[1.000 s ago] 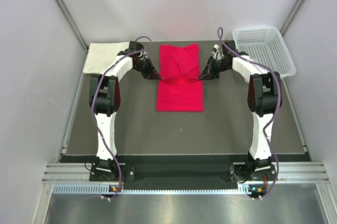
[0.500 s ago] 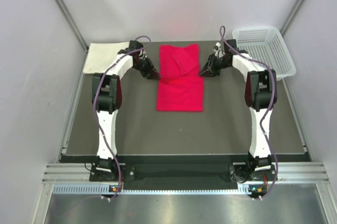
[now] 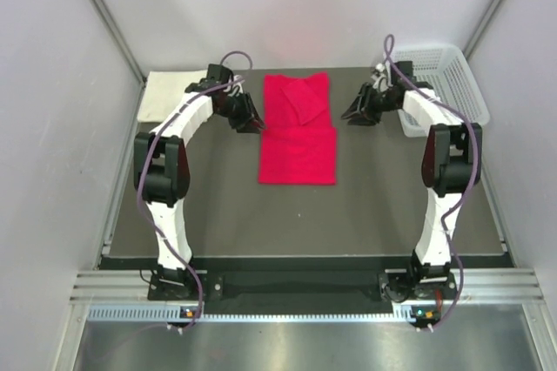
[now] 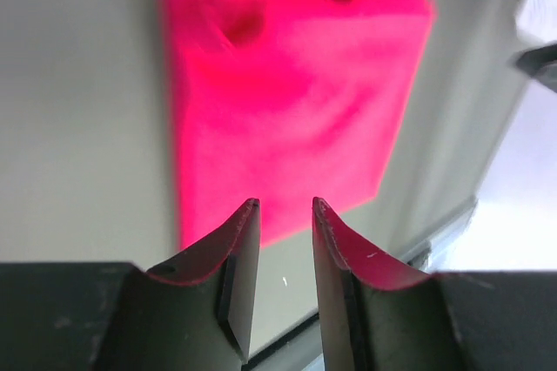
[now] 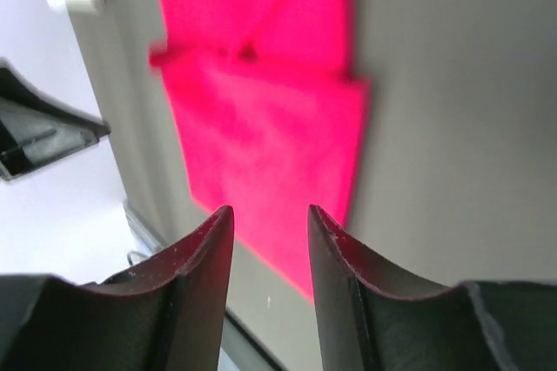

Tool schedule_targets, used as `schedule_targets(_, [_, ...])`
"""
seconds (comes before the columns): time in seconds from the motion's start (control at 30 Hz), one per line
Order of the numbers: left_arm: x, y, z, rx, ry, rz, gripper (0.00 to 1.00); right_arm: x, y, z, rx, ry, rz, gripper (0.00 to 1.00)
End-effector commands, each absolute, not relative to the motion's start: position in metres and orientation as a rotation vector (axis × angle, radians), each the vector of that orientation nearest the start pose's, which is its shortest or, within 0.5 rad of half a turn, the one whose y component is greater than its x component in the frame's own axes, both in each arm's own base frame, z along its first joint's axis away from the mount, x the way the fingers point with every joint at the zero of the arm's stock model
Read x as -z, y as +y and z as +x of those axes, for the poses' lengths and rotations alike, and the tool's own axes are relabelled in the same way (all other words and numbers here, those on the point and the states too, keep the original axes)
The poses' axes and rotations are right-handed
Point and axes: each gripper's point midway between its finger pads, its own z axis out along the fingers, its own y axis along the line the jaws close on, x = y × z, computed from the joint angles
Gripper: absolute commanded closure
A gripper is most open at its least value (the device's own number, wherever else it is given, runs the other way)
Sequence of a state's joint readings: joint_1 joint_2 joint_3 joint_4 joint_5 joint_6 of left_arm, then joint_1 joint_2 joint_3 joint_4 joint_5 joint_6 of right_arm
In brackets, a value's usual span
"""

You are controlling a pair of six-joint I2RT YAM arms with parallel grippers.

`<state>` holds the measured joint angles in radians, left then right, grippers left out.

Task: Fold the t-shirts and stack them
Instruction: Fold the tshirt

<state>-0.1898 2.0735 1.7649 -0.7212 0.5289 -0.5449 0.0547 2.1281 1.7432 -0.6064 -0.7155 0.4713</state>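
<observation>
both grippers empty, flanking the red t-shirt

we are holding our two arms out over the far half of the dark table (image 3: 218,214), one on each side of the red t-shirt (image 3: 297,140). the red t-shirt is lying flat in the far middle of the table, partly folded: a neat rectangle toward us, and a layer turned in over its far part.

our left gripper (image 3: 256,125) is hovering just beside the shirt's left edge; whether it is touching the cloth we cannot tell. in the left wrist view the left gripper (image 4: 285,205) is showing its fingers (image 4: 237,275) a narrow gap apart with nothing between them, and the red cloth (image 4: 287,84) is spreading beyond the tips.

our right gripper (image 3: 352,116) is hanging off the shirt's right edge, with a strip of bare table between. in the right wrist view its fingers (image 5: 204,275) are standing slightly parted and gripping nothing.

the cream-white t-shirt (image 3: 167,92) is lying folded at the far left corner, behind our left arm. the white mesh basket (image 3: 457,84) is sitting at the far right corner.
</observation>
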Motion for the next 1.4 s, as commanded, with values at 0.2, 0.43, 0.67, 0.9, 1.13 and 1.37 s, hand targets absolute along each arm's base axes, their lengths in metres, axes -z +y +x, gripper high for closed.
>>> schedule_targets(0.2, [-0.115, -0.264, 0.427, 1.206, 2.590, -0.032, 0.72, -0.119, 0.241, 0.382, -1.302, 2.547, -0.037, 0.65])
schedule_targets(0.43, [-0.066, -0.250, 0.459, 1.178, 2.625, -0.098, 0.74, -0.088, 0.268, 0.346, -1.434, 2.604, -0.052, 0.76])
schedule_targets(0.67, [-0.036, -0.220, 0.511, 1.120, 2.626, -0.161, 0.75, -0.063, 0.246, 0.315, -1.391, 2.695, -0.042, 0.78])
schedule_targets(0.9, [-0.072, -0.205, 0.499, 1.133, 2.614, -0.144, 0.72, -0.053, 0.202, 0.307, -1.329, 2.714, 0.085, 0.78])
schedule_targets(1.13, [-0.126, -0.198, 0.439, 1.138, 2.562, -0.119, 0.61, -0.079, 0.194, 0.312, -1.267, 2.675, 0.027, 0.76])
schedule_targets(1.37, [-0.092, -0.192, 0.384, 1.160, 2.648, -0.101, 0.52, -0.081, 0.200, 0.320, -1.287, 2.643, 0.008, 0.66])
